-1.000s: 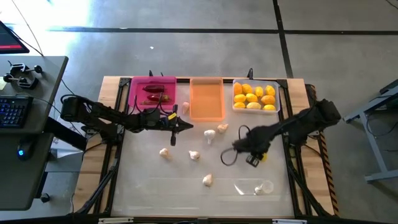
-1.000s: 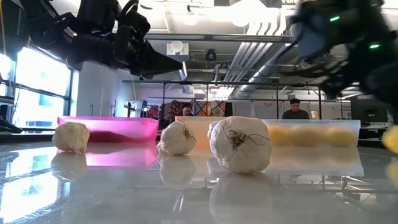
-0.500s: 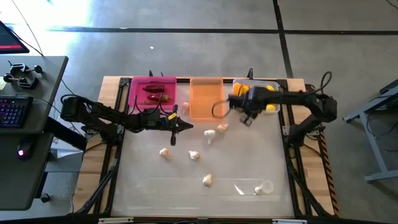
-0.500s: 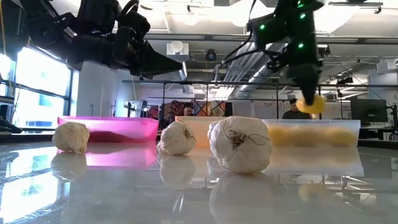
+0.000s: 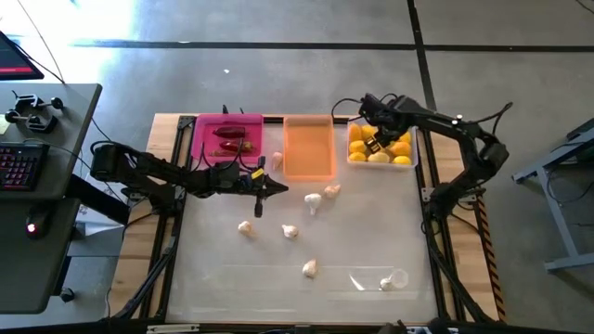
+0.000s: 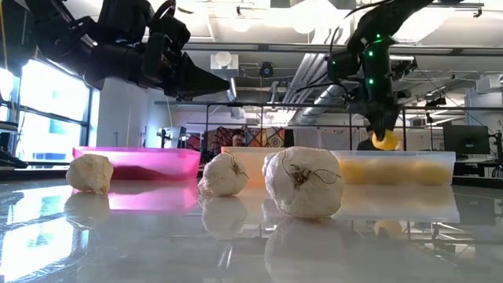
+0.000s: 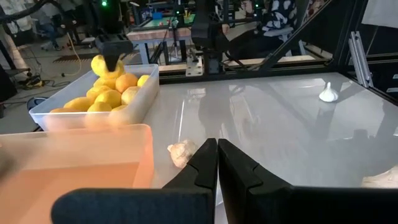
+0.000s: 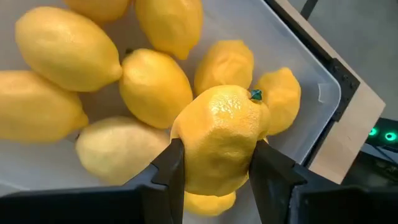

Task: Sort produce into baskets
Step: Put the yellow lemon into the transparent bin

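My right gripper [image 5: 375,145] is shut on a yellow lemon [image 8: 221,134] above the clear basket [image 5: 412,160] at the table's far right, which holds several lemons [image 8: 155,87]. The low view shows the held lemon [image 6: 385,140] just over that basket's rim. My left gripper [image 5: 278,188] hovers shut and empty near the orange basket [image 5: 308,148]. The pink basket [image 5: 206,130] holds dark red chilies [image 5: 232,145]. Several garlic bulbs [image 5: 290,231] lie on the table. My right gripper pinches the lemon's two opposite sides [image 8: 186,155] between its two fingers [image 8: 169,169]. The fingers come from above, pointing steeply down. The lemon hangs at their ends, lifted clear of the lemons in the basket.
A clear plastic scrap [image 5: 385,278] lies near the table's front right. Garlic bulbs [image 5: 314,198] lie close before the orange basket, one [image 5: 276,160] between the pink and orange baskets. The table's near half has open room. A desk with a keyboard [image 5: 19,167] stands to the left.
My right gripper has carried the lemon from the table's middle right up and toward the far edge, swinging past the orange basket's corner, until it is over the clear basket. It has rolled and tipped on the way. My left arm has kept still.
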Available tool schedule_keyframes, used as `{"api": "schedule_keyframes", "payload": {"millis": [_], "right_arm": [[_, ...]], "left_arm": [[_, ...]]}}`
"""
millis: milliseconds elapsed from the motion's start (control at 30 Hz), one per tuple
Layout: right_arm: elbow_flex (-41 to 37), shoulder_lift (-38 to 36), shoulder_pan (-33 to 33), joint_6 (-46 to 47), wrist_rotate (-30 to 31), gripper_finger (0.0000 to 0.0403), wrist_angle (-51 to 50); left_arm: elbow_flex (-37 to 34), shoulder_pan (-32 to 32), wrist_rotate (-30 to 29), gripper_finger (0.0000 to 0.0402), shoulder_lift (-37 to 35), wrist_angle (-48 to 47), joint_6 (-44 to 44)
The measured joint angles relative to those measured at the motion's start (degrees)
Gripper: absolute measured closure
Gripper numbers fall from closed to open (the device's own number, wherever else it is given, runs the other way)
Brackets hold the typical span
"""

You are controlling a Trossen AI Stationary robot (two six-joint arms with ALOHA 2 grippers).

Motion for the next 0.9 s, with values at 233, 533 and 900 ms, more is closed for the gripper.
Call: {"api": "schedule_keyframes", "payload": {"millis": [233,533,900], "right_arm": [[0.0,2.5,-0.3,0.4,0.0,0.0280,0.9],[0.0,9.1,-0.3,2.0,0.4,0.0279,0.2],[0.0,13.1,-0.2,0.9,0.4,0.0254,0.9]], "left_arm": [[0.0,0.0,0.0,0.0401,0.0,0.0,-0.1],[0.0,0.0,0.0,0.0401,0.0,-1.5,-0.9],[0.0,0.0,0.0,0.0401,0.0,-1.7,-0.4]]}}
